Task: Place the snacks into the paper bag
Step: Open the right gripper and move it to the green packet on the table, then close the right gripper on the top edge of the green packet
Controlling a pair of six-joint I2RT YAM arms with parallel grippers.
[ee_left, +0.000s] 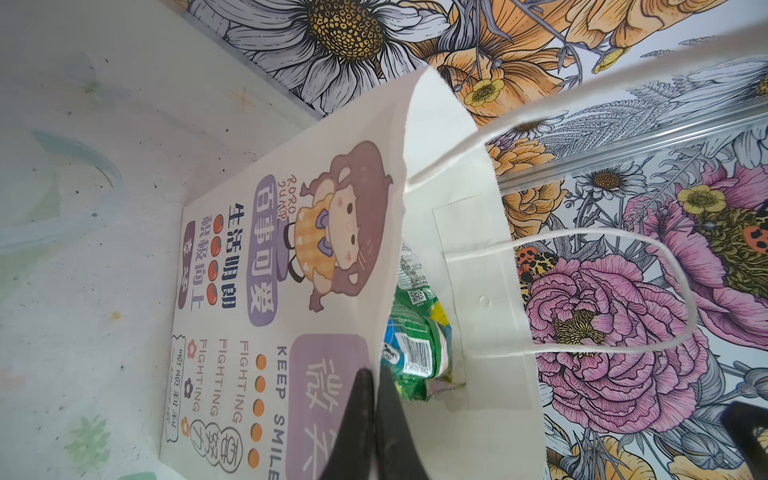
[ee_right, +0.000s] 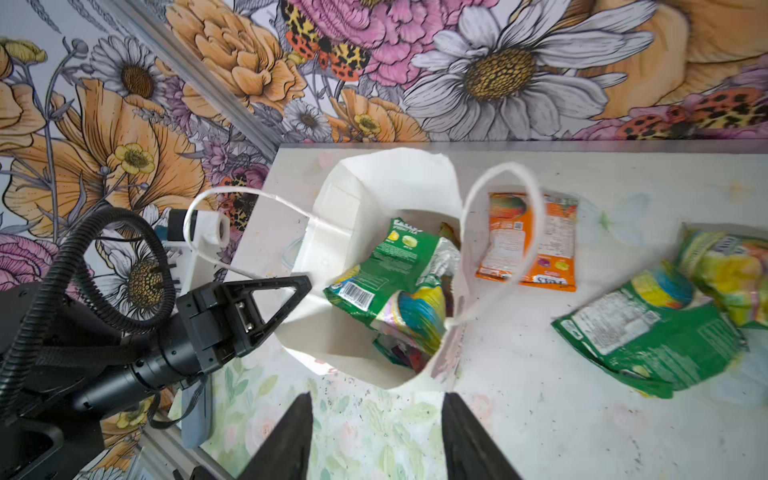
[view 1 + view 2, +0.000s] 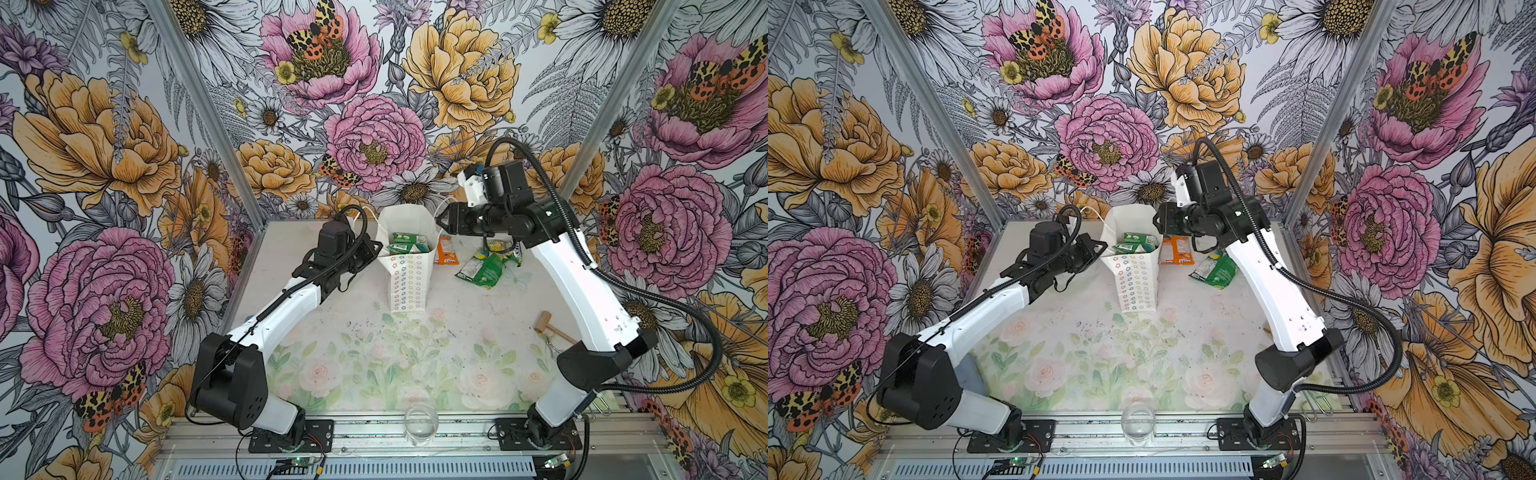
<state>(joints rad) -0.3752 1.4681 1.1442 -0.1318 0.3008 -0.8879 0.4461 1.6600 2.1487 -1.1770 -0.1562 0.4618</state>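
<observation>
The left pincer (image 1: 375, 376) is clamped shut on the rim of the paper bag (image 1: 291, 249). The right pincer (image 2: 377, 399) stands part open, empty, near the bag's open top.

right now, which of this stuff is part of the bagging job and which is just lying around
job: paper bag; packets already inside it; orange packet, green packet and yellow-green packet lying outside it

lying about: clear glass; wooden mallet
</observation>
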